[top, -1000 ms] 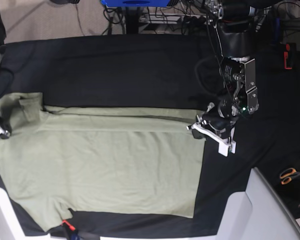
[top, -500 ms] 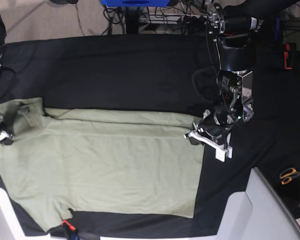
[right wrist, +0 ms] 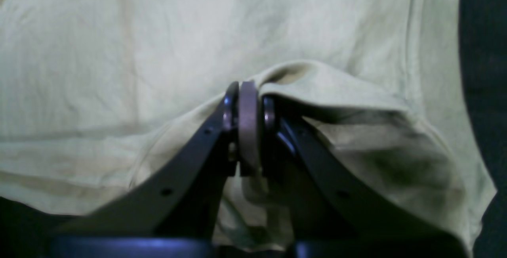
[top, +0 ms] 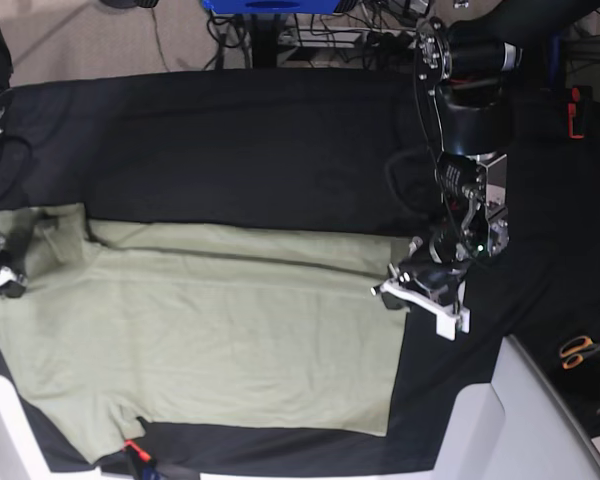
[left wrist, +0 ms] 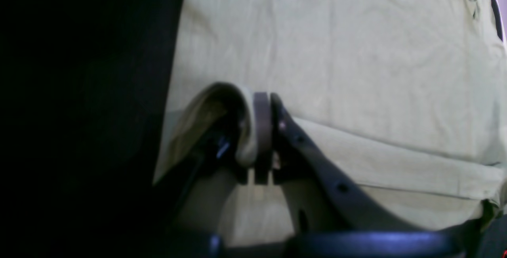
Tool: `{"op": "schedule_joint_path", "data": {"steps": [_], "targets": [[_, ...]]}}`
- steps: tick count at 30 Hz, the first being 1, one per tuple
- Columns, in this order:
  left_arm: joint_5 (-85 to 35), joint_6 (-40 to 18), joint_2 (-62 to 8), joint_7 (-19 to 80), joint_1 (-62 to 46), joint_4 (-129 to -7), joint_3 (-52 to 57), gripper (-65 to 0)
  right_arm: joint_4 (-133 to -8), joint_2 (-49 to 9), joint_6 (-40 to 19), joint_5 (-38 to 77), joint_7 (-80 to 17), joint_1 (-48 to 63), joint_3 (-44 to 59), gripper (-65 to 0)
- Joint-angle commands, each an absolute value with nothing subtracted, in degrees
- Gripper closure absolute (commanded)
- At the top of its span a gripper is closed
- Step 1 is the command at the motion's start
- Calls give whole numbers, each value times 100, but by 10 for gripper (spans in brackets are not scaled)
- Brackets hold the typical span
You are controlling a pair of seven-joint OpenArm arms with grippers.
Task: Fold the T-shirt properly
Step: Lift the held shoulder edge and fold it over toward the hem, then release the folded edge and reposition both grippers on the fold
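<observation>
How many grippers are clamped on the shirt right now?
2. The left gripper pinches the T-shirt at its far hem corner, base view's right. The right gripper pinches a raised fold at the sleeve end, base view's left edge.

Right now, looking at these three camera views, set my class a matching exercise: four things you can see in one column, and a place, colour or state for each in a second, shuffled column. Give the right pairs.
Column one:
1. T-shirt
2. left gripper
3. scissors
4. table cloth

Column two:
A. orange handles, at the right edge of the base view
B. black, spread under everything
C. pale sage-green, lying mostly flat
D. shut on a pinched edge of fabric

Pairs: 1-C, 2-D, 3-A, 4-B
</observation>
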State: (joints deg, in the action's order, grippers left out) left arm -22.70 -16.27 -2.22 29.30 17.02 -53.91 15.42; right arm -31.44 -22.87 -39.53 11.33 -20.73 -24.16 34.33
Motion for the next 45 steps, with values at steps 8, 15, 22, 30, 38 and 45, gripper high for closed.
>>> {"op": "schedule_joint_path", "data": {"steps": [8, 15, 22, 30, 38, 45], "targets": [[-2352, -1648, -251, 2791, 1868, -5481, 1543, 0, -3222, -2325, -4000, 1209, -1903, -2571, 3424, 0], [-2352, -1648, -251, 2791, 1868, -5473, 1543, 0, -3222, -2220, -4000, 1191, -1455, -2571, 3415, 0], [-2352, -1648, -251, 2791, 1868, -5473, 1543, 0, -3222, -2202, -4000, 1191, -1437, -2571, 3415, 0], [-2352, -1648, -251, 2782, 1886, -5473, 1543, 0, -3222, -2202, -4000, 1191, -1420, -2571, 3415, 0], [-2352, -1648, -251, 2774, 1947, -5473, 1578, 0, -3222, -2123, -3591, 1191, -848, -2571, 3424, -131], [-2396, -1648, -251, 2088, 1895, -5516, 1596, -634, -3248, -2088, -3468, 1209, -224, -2563, 3459, -629]]}}
